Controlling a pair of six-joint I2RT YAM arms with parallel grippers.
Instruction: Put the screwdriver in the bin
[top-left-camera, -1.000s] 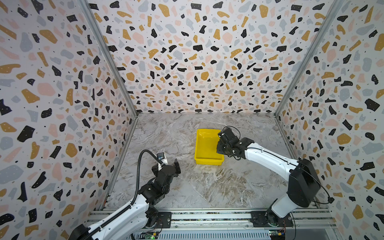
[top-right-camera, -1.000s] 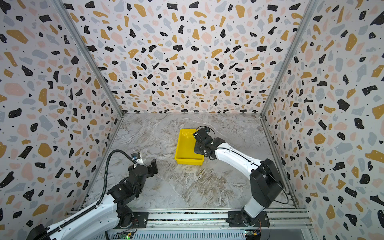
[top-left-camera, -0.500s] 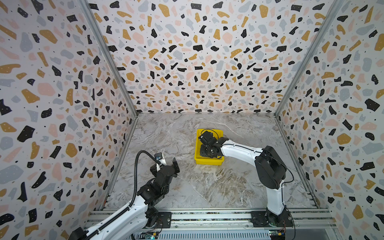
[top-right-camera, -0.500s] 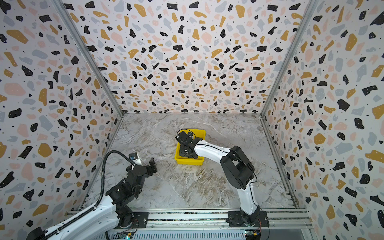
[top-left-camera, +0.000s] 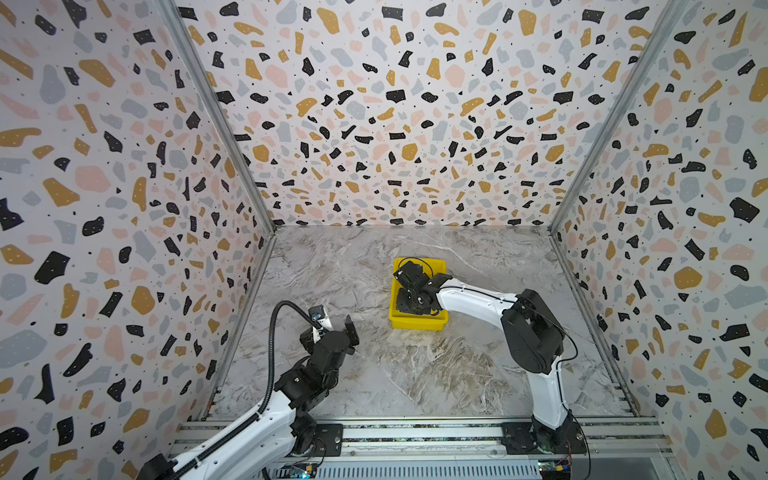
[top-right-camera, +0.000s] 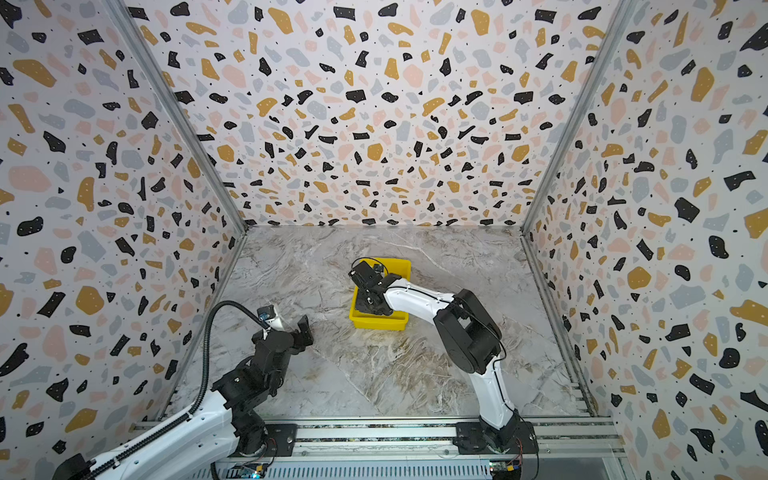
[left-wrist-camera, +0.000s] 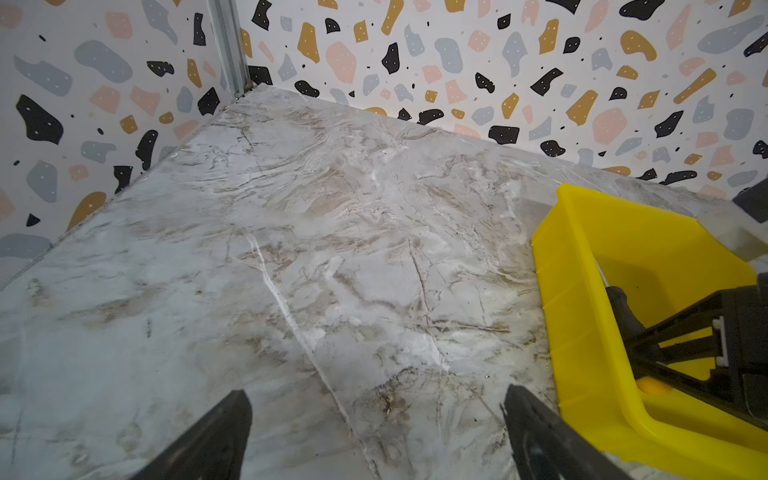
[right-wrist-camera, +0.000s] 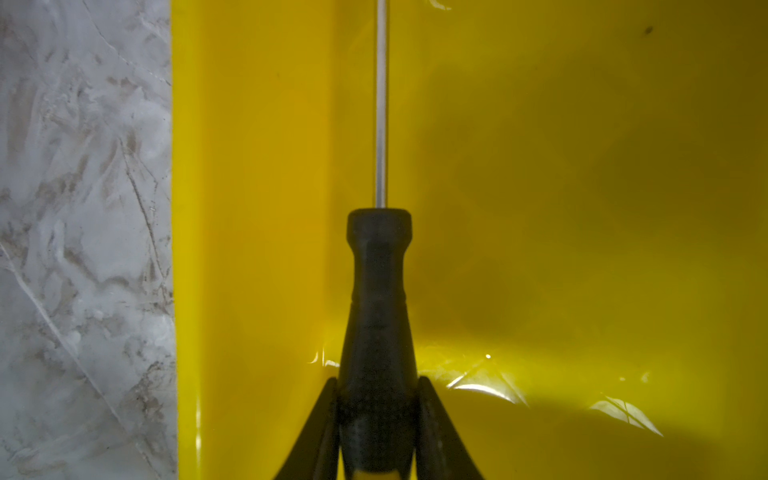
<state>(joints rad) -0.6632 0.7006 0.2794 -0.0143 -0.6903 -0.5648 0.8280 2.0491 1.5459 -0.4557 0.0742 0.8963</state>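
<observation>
Clamped on the black handle of the screwdriver (right-wrist-camera: 378, 286), the right gripper (right-wrist-camera: 378, 386) is shown close up in the right wrist view. Its jaws are pressed against both sides of the handle, and a sliver of the orange-yellow butt cap is glimpsed between them. The thin grey shaft is pointed away from the wrist, along the foot of one wall of the bin (right-wrist-camera: 249, 208) and over its glossy yellow floor. Whether the tool is touching that floor cannot be told.

In both top views the gripper is seen lowered inside the bin, with the white forearm (top-left-camera: 478, 297) laid across the rim on the right of the view. A second ago the gripper was held at that rim with the arm stretched out long. Half a second ago it had been swung in over the bin with the elbow folded, and little has been altered since. The carry is therefore judged finished, with only the release and the withdrawal left.

Further off, well apart from the bin on the marble-patterned table (left-wrist-camera: 332, 249), the left gripper (left-wrist-camera: 376, 395) is parked with its jaws apart and nothing between them, unmoved over that second. Beyond, the scene is closed in by speckled terrazzo walls (top-left-camera: 374, 124).
</observation>
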